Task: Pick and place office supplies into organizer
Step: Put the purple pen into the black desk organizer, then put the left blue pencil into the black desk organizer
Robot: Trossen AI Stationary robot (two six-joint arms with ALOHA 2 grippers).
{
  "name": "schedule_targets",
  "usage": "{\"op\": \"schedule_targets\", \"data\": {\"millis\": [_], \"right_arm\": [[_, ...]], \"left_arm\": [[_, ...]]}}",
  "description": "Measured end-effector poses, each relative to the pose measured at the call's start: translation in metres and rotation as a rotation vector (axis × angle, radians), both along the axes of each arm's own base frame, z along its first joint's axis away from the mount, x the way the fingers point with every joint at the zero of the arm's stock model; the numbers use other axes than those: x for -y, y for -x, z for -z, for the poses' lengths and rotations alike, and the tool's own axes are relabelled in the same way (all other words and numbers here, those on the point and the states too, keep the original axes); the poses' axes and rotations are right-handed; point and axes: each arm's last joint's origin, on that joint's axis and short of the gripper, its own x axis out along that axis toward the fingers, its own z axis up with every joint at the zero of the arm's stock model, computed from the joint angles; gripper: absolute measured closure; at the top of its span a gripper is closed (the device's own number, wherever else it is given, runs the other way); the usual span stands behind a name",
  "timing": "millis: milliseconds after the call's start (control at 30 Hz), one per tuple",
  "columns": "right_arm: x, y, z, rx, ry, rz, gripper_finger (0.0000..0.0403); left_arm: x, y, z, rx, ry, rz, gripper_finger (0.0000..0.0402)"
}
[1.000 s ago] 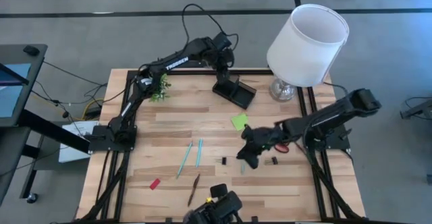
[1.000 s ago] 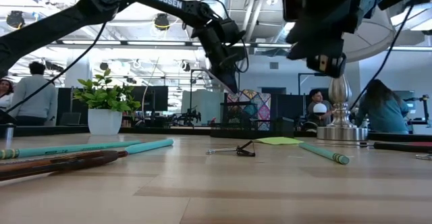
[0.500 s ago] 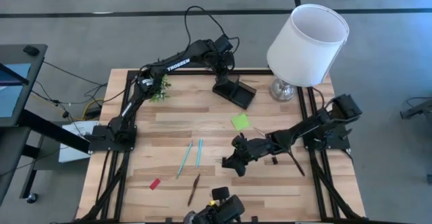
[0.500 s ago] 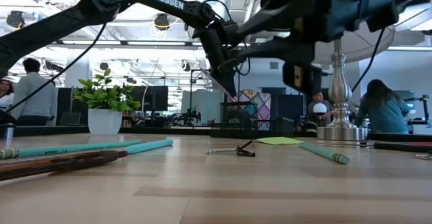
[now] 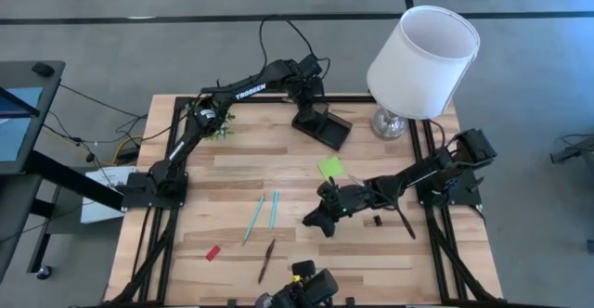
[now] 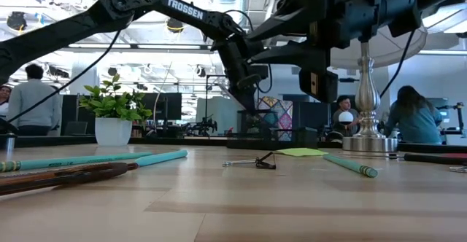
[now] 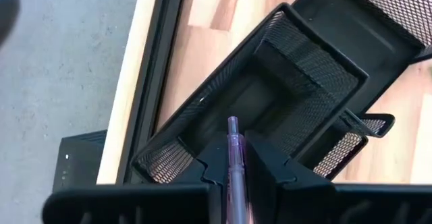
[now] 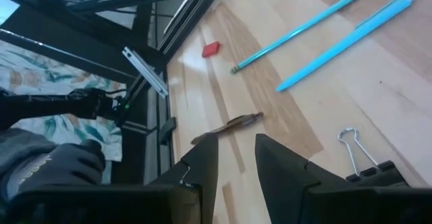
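My left gripper (image 5: 303, 93) hovers at the table's far edge, above the black mesh organizer (image 5: 323, 126), shut on a pink pen (image 7: 233, 158). My right gripper (image 5: 314, 223) is open and reaches low over the table's middle. A black clip (image 8: 364, 164) lies just beside its fingers. Two teal pens (image 5: 264, 213), a brown pencil (image 5: 267, 259) and a red eraser (image 5: 213, 252) lie flat to its left. The lime-green sticky pad (image 5: 329, 167) lies behind it, and the scissors (image 5: 406, 221) lie under the right arm. My left gripper pinches the pink pen between its two fingers, with the pen lying along them. The pen's free end (image 7: 232, 124) sticks out past the fingertips. The fingers point down from above, and the pen is lifted clear over the organizer's open compartment (image 7: 260, 102).
A white-shaded lamp (image 5: 422, 59) stands at the far right corner, beside the organizer. A small potted plant (image 5: 219, 122) sits at the far left. A second black clip (image 5: 376, 221) lies under the right arm. People show in the room beyond the table.
My right gripper has moved a little to the left near the table's middle, staying at about the same height and turning slightly. My left gripper, with the pen, has sunk slightly toward the organizer.
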Motion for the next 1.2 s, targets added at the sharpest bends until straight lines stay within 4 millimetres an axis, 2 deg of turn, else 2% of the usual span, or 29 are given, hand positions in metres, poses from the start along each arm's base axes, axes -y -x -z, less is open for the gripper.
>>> {"op": "schedule_targets", "data": {"millis": [133,333,533,733,867,1200], "right_arm": [[0.000,0.000,0.000,-0.001,-0.004,0.001,0.0310],[0.000,0.000,0.000,0.000,0.002,-0.002,0.0310],[0.002,-0.001,0.000,0.000,0.003,0.005,0.0310],[0.002,-0.001,0.000,0.000,0.003,0.005,0.0310],[0.002,-0.001,0.000,0.000,0.003,0.006,0.0310],[0.002,-0.001,0.000,0.000,0.003,0.006,0.0310]], "left_arm": [[0.003,0.003,0.000,-0.039,0.012,0.030,0.0384],[0.014,0.023,0.007,-0.260,0.107,0.070,0.0384],[0.026,0.030,0.008,-0.366,0.183,0.057,0.0377],[0.042,0.013,0.008,-0.323,0.121,0.102,0.0377],[0.048,0.001,0.007,-0.267,0.054,0.144,0.0350],[0.054,-0.004,0.010,-0.276,0.023,0.191,0.0286]]}}
